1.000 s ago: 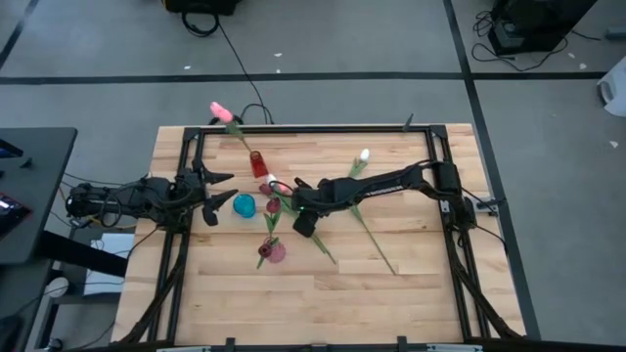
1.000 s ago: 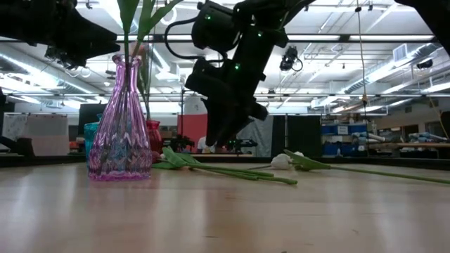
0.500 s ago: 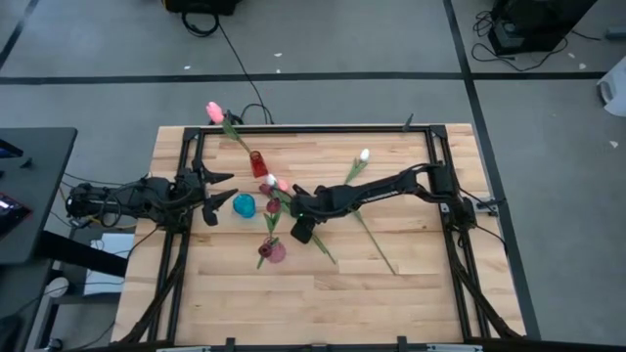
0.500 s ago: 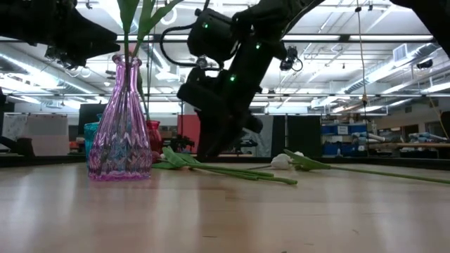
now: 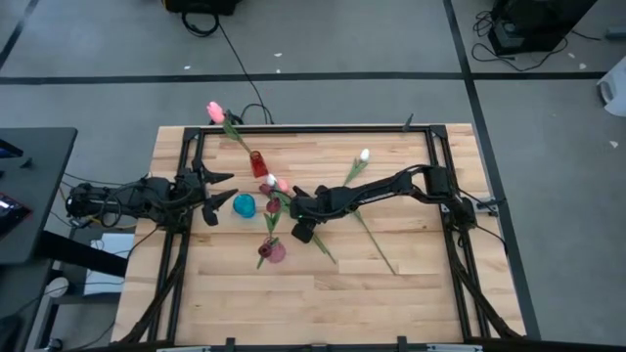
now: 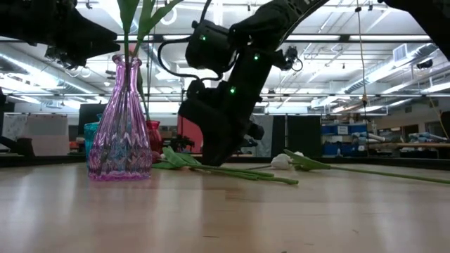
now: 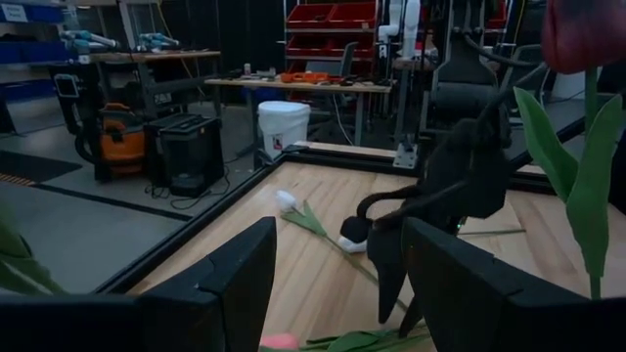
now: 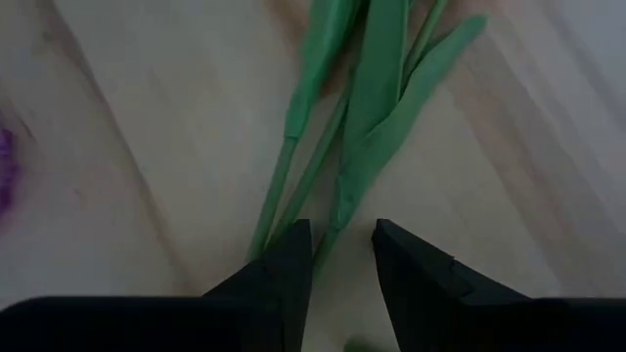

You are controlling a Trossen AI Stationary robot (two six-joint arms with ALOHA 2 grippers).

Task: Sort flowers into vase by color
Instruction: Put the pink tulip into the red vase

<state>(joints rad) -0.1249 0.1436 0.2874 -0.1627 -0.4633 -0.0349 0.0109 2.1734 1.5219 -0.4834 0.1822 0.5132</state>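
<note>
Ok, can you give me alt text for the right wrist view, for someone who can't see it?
Seen from the wrist, the right gripper is down at the wooden table, its two dark fingers either side of thin green flower stems lying flat, with long leaves beyond. A bit of purple shows at one edge.

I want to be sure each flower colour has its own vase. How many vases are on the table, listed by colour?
red vase: 1
teal vase: 1
purple vase: 1
Total: 3
</note>
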